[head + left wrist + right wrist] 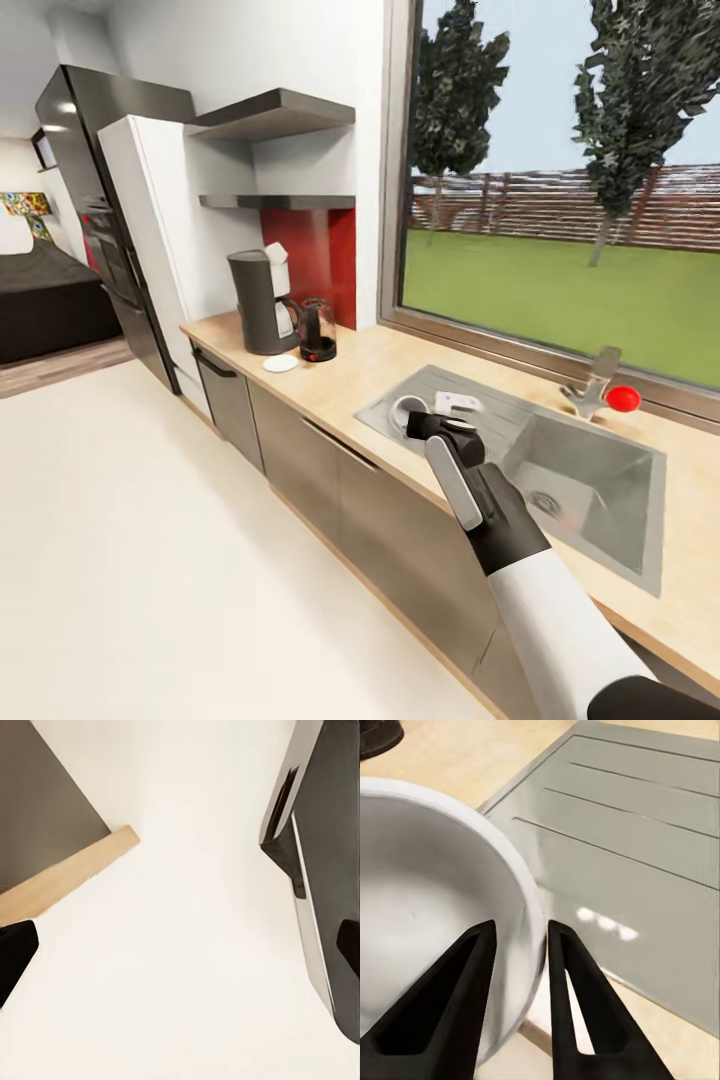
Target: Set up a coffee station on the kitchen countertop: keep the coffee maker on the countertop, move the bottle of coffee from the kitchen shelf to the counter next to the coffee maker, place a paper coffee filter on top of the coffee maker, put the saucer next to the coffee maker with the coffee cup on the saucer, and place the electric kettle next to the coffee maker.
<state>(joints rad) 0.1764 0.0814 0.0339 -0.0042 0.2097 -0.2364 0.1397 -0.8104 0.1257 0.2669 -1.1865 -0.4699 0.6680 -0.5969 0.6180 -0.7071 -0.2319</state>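
The right gripper [521, 945] pinches the rim of the cup [408, 410], mouth opening toward eleven o'clock, over the sink's drainboard [500, 425]. Left gripper's state: cannot tell.

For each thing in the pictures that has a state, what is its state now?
Coffee cup: upright, its rim between the right gripper fingers, over the sink drainboard.
Saucer: bare, on the countertop by the coffee maker.
Electric kettle: upright beside the coffee maker.
Paper filter: on the coffee maker.
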